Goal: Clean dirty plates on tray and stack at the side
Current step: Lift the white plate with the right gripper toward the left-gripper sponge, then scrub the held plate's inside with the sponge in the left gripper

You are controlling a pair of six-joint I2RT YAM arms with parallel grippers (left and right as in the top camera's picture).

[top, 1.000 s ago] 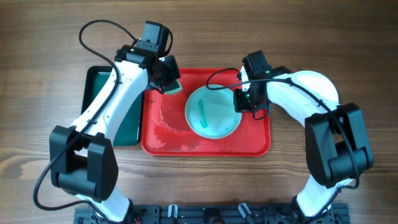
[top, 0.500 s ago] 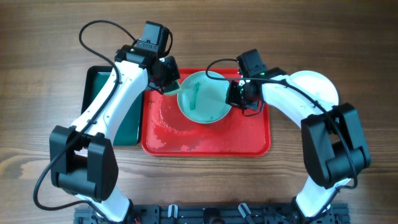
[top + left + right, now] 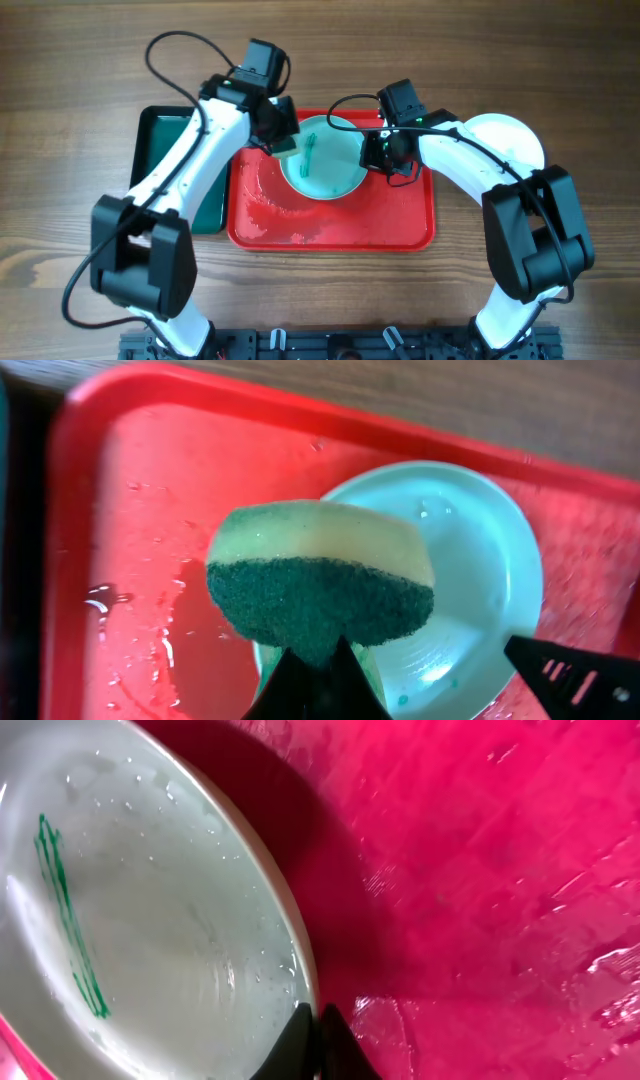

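A pale plate [image 3: 325, 160] with a teal-green smear is held tilted over the back of the red tray [image 3: 400, 228]. My right gripper [image 3: 374, 158] is shut on its right rim; the wrist view shows the fingers [image 3: 312, 1035] pinching the rim of the plate [image 3: 150, 900] above the wet tray [image 3: 480, 870]. My left gripper [image 3: 283, 138] is shut on a yellow and green sponge [image 3: 320, 585], held at the plate's left edge, over the plate [image 3: 470, 570] and tray [image 3: 130, 510]. Another white plate [image 3: 512, 135] lies on the table at the right, partly hidden by my right arm.
A dark green tray [image 3: 155, 135] lies left of the red tray, under my left arm. Water and smears lie on the red tray's floor [image 3: 270, 205]. Bare wooden table [image 3: 60, 120] surrounds both trays.
My right gripper lifted and tilted the plate and carried it left and back across the tray. My left gripper with the sponge moved only slightly right, at the plate's left edge.
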